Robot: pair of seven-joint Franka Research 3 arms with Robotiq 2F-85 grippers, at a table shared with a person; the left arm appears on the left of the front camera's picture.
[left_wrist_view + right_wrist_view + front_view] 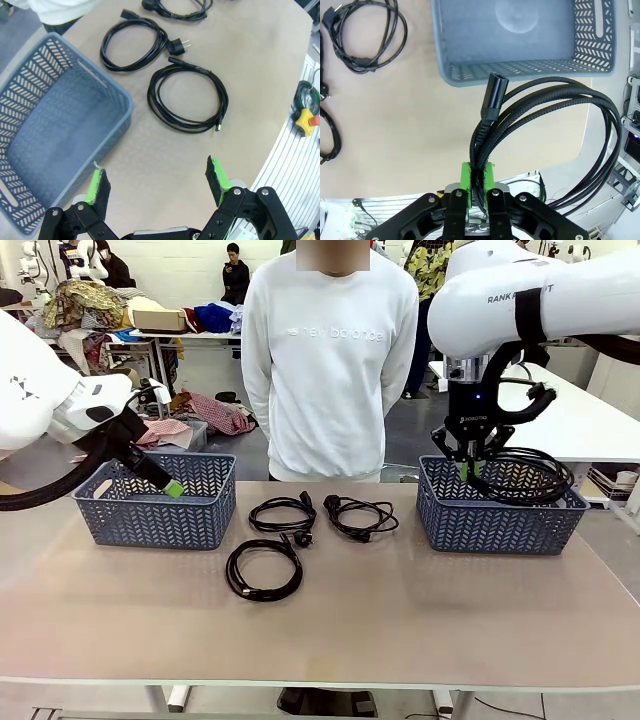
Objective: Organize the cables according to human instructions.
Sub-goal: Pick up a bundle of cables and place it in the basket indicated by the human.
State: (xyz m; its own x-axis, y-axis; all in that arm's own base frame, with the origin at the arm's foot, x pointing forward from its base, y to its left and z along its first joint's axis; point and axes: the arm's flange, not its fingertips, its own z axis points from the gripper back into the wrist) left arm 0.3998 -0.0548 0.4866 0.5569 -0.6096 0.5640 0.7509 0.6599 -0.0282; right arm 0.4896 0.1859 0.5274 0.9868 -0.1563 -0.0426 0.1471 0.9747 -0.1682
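Right end effector (472, 468) grips 1 cable (528, 480) above right basket (500, 525).

A left basket (150, 518) and a right basket (500, 528) stand well apart on the beige table (420, 620), a white-sweatered person (328, 370) behind.

The room was bright, with soft, even light from above. On the table (400, 630) the shadows were faint and small, just under the cables (154, 95) lying there. In the right wrist view a pale round spot of glare sat on the floor of the right basket (470, 45). Both wrist views bent at the edges, so the table's rim looked curved. The inside of the left basket (55, 145) looked a little smudgy
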